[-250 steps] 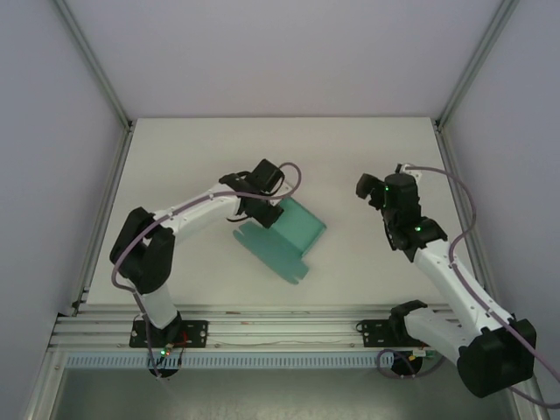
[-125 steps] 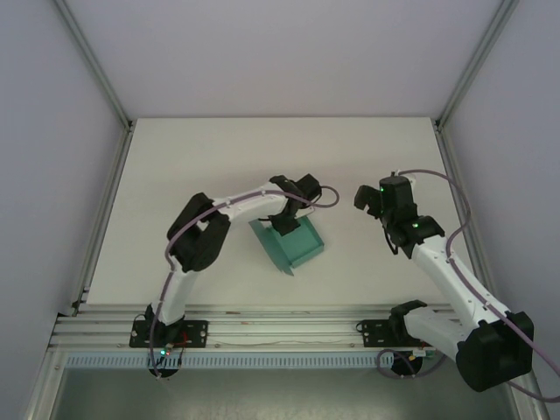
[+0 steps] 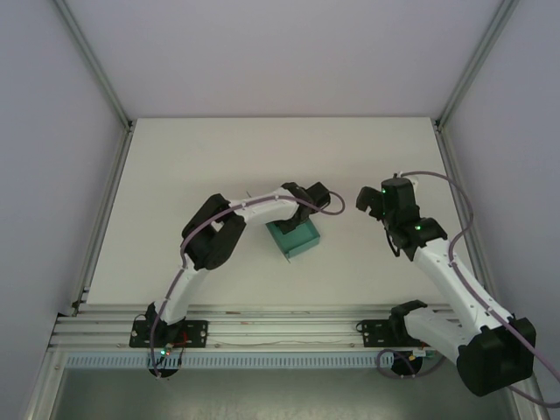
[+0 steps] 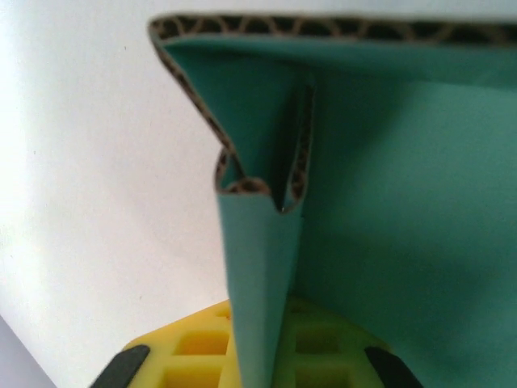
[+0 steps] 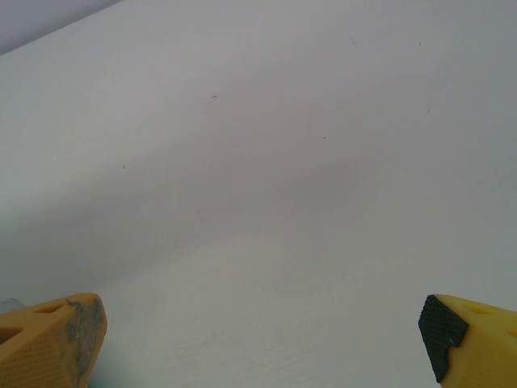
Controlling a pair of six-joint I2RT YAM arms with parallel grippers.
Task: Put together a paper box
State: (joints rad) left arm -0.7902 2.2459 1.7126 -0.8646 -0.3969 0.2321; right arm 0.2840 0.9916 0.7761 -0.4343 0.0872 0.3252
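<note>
The teal-green paper box (image 3: pixel 294 237) lies partly folded at mid-table, small and compact, with walls raised. My left gripper (image 3: pixel 296 217) is at its far edge. In the left wrist view a doubled-over wall of the box (image 4: pixel 258 267) runs down between my yellow fingers (image 4: pixel 194 356), which sit close against it on both sides; the left gripper (image 4: pixel 254 368) is shut on that wall. The corrugated cut edge shows along the top. My right gripper (image 3: pixel 372 199) hovers to the right of the box, apart from it. It stands wide open (image 5: pixel 262 339) over bare table.
The white table (image 3: pixel 192 166) is enclosed by pale walls and aluminium posts at left, right and back. A rail (image 3: pixel 280 337) with both arm bases runs along the near edge. A pale purple cable loops off each wrist.
My left arm has come down lower at the box. The box went from an open shape with its lid spread out to a smaller, folded shape. The right arm barely moved.
</note>
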